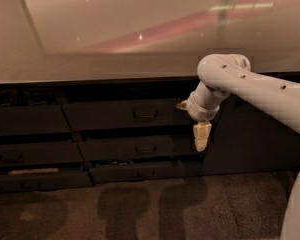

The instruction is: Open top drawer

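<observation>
The robot's cream-tipped hand point(201, 138) hangs pointing straight down from the wrist of the white, jointed arm point(255, 86). It is just off the right end of the wide dark grey top drawer point(110, 115). Its pale tip shows as two finger pieces, wide apart. It holds nothing, and the tip sits level with the narrower dark drawer front point(120, 148) below. The hand is well to the right of the top drawer's small dark loop handle point(145, 114), which sits at the centre of the flat front.

The top drawer lies directly under the front edge of the pale, glossy worktop point(115, 39), with a black gap above it. How far it stands out from the cabinet is hard to judge in the dim light. A third dark drawer front point(120, 174) sits lowest, and another column of dark drawers point(25, 121) fills the left, its far end cut off by the frame.

Right of the hand, the tall dark cabinet door point(250, 139) is partly hidden by the arm. The robot's white body point(297, 209) is cut off at the lower right corner. The brown speckled floor point(65, 209) in front of the drawers carries soft shadows.
</observation>
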Motion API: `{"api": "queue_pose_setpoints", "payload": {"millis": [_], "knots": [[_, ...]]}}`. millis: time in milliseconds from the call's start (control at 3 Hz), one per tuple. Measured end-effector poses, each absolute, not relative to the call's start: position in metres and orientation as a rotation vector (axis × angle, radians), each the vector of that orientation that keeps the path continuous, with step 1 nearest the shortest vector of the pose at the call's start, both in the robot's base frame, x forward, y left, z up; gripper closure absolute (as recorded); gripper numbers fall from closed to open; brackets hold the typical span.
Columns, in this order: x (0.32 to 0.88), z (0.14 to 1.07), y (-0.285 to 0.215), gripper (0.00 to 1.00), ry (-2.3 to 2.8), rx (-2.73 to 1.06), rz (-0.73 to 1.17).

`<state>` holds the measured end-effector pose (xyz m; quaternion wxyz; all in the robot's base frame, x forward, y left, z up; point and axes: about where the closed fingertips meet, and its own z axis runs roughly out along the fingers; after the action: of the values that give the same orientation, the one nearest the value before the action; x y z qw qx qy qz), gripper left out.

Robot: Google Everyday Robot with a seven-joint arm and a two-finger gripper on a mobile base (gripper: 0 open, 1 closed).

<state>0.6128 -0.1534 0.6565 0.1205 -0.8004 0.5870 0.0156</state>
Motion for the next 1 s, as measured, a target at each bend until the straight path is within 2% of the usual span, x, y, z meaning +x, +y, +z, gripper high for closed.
{"api": "queue_pose_setpoints", "payload": {"millis": [1000], "knots": [[0.608,0.682,-0.147,0.00,1.687,-2.337,-0.011]]}}
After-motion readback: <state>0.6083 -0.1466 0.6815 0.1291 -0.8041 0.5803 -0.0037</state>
